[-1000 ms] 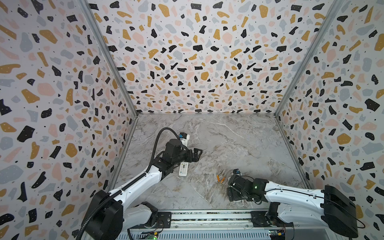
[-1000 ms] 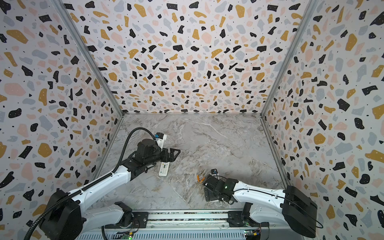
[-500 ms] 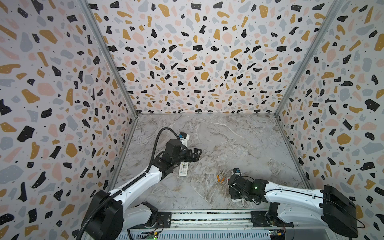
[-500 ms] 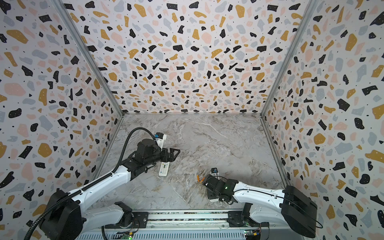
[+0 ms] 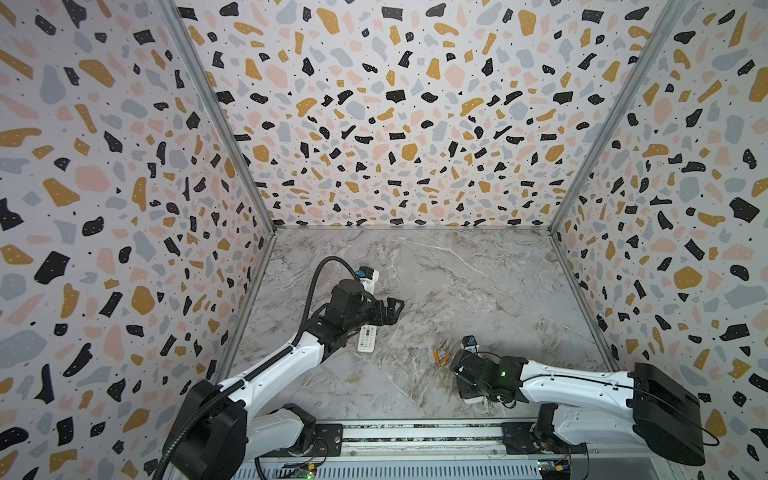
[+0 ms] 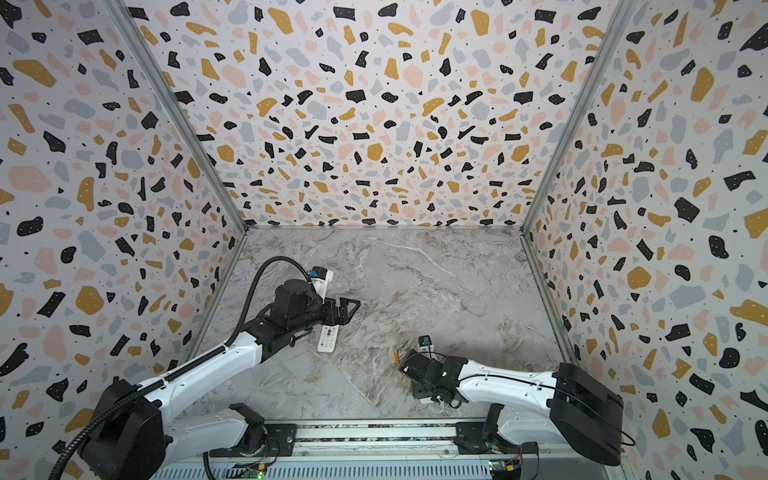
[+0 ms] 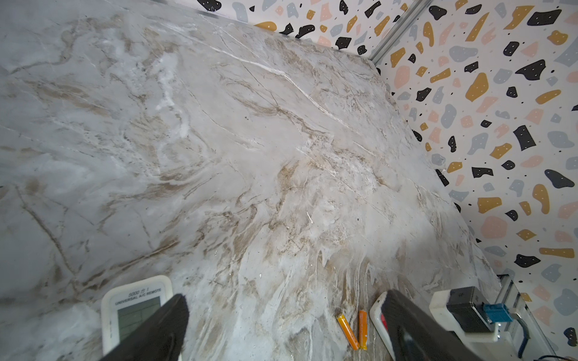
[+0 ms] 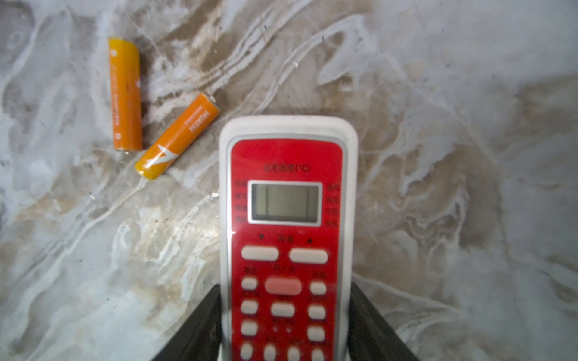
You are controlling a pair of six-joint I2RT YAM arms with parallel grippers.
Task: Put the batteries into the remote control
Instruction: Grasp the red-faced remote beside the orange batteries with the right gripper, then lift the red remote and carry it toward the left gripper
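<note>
Marble table. Left gripper held off the table, fingers spread wide, nothing between. Right gripper low near front edge, fingers clamped on both sides of red remote, buttons up. White remote flat, partly under left gripper. Two orange batteries loose on table just beside red remote's screen end, forming a V.

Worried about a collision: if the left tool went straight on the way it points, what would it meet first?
Likely nothing near: ahead of the open left tool lies bare marble tabletop. The orange batteries sit off to one side. Tilt and depth are unclear.
</note>
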